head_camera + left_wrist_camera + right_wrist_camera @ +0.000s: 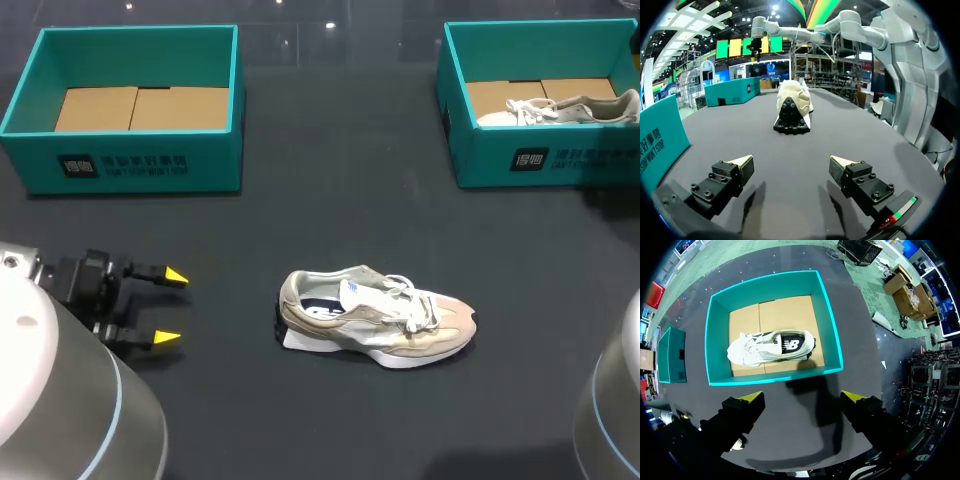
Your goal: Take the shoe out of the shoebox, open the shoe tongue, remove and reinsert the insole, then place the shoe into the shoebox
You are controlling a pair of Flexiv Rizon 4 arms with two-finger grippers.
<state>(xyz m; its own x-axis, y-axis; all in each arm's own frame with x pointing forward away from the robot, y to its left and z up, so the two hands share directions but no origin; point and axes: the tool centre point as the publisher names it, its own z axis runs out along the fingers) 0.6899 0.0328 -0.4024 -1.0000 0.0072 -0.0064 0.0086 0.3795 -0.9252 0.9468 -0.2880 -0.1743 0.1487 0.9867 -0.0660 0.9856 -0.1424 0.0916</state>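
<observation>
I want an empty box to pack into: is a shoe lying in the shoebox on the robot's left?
No, the head view shows only bare cardboard lining inside the left shoebox.

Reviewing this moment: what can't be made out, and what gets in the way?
1. Insole of the beige shoe: head view, too small, tongue and laces over the opening; left wrist view shows only the heel.
2. The white shoe in the right shoebox: head view, picture's edge cuts its end.
3. The right gripper: mostly outside the head view; both wrist views show it, open.
</observation>
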